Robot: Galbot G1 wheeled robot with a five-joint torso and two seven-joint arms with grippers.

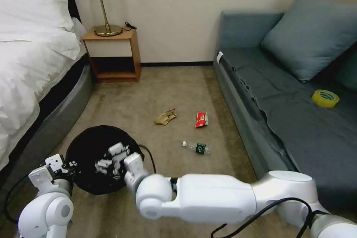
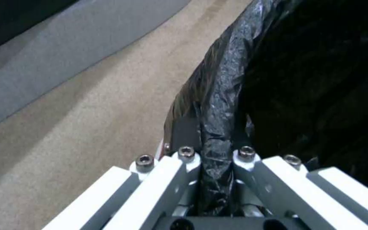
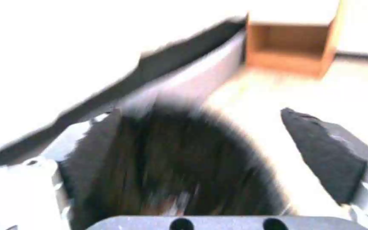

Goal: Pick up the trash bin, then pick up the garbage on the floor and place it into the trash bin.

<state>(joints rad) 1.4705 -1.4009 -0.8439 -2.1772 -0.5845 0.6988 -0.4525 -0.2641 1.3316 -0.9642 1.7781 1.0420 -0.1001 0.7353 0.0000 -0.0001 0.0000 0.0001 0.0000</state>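
The trash bin [image 1: 93, 143], lined with a black bag, is at the lower left of the head view beside the bed. My left gripper [image 1: 69, 164] is shut on its rim; in the left wrist view the fingers [image 2: 187, 159] pinch the crinkly black bag [image 2: 222, 105]. My right gripper [image 1: 111, 156] hangs open over the bin's mouth, its dark pads [image 3: 324, 150] wide apart above the black bag [image 3: 180, 166]. Garbage lies on the carpet: a crumpled tan piece [image 1: 165, 117], a red-white wrapper [image 1: 201, 119] and a clear bottle with a green label [image 1: 196, 147].
A bed [image 1: 29, 63] runs along the left and a grey sofa [image 1: 282, 119] along the right, with a yellow tape roll [image 1: 325, 98] on it. A wooden nightstand [image 1: 113, 54] with a lamp stands at the far wall. Open carpet lies between them.
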